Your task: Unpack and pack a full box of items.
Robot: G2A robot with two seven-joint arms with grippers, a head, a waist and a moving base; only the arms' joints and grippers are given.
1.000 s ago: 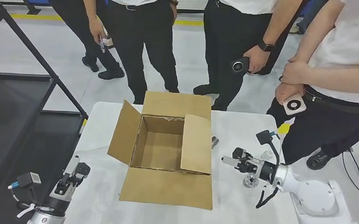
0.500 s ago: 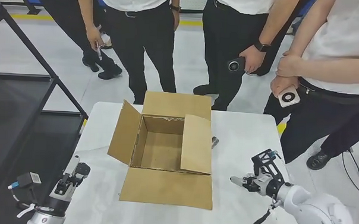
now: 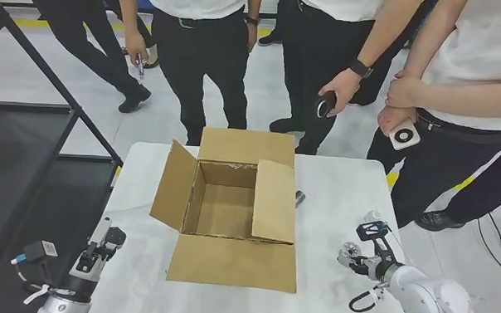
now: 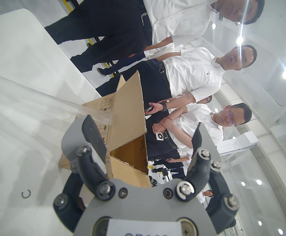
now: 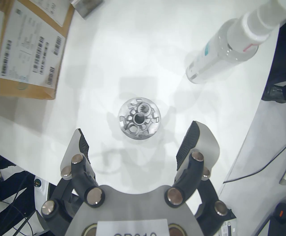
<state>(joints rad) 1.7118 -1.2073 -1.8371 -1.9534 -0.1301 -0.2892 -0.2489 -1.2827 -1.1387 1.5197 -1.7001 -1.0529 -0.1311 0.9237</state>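
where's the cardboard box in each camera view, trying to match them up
Top view: the cardboard box stands mid-table, flaps open.
Left wrist view: the box is just beyond the open fingers of the left gripper.
Right wrist view: one labelled side wall of the box, off to the side of the round metal part.
Shared landmark: the white table under the box.

Open cardboard box [image 3: 232, 210], round metal part [image 5: 139, 118], white-capped bottle [image 5: 223, 51] nearby
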